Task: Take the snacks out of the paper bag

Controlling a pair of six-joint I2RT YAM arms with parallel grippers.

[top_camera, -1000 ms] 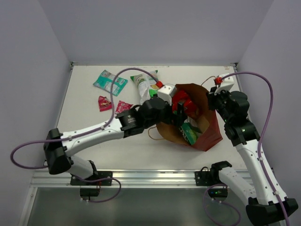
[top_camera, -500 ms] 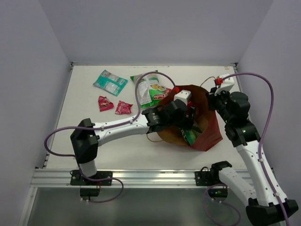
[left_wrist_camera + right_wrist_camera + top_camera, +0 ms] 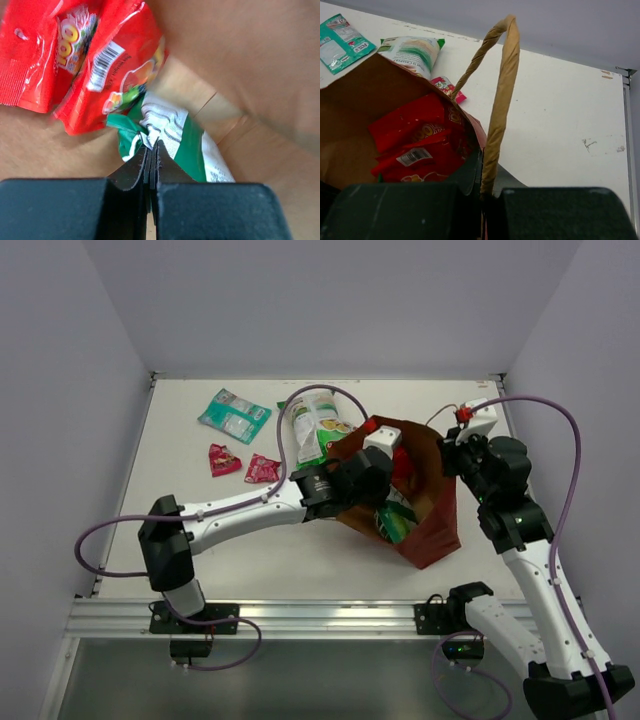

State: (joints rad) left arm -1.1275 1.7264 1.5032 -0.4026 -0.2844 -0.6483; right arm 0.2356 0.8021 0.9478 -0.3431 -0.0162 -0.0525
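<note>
As the brown kraft paper bag (image 3: pixel 432 515) lies now: tipped on the white table (image 3: pixel 300 550), right of centre, its mouth open toward the left arm.
Snacks inside, three: two red foil packets (image 3: pixel 412 127) (image 3: pixel 422 162) and one green-and-white foil packet (image 3: pixel 187 145).
Snacks out on the table, four: a flat teal foil packet (image 3: pixel 234 415), a second green-and-white foil packet (image 3: pixel 320 430) and two tiny pink-red foil packets (image 3: pixel 222 458) (image 3: pixel 262 469), all left of the bag.
Left gripper (image 3: pixel 151 147): inside the bag, jaws pinched on the crumpled edge of the green-and-white foil packet there.
Right gripper (image 3: pixel 487 192): clamped on the bag's twine handle (image 3: pixel 502 90).
Change over the last second: the left arm has reached further into the bag's mouth and its elbow has swung right. The second green-and-white foil packet, then partly under the arm, now shows almost whole.
Left wrist view only: the pinch itself.
Right wrist view only: the handle between the jaws.
Top view only: all four table packets at once.
</note>
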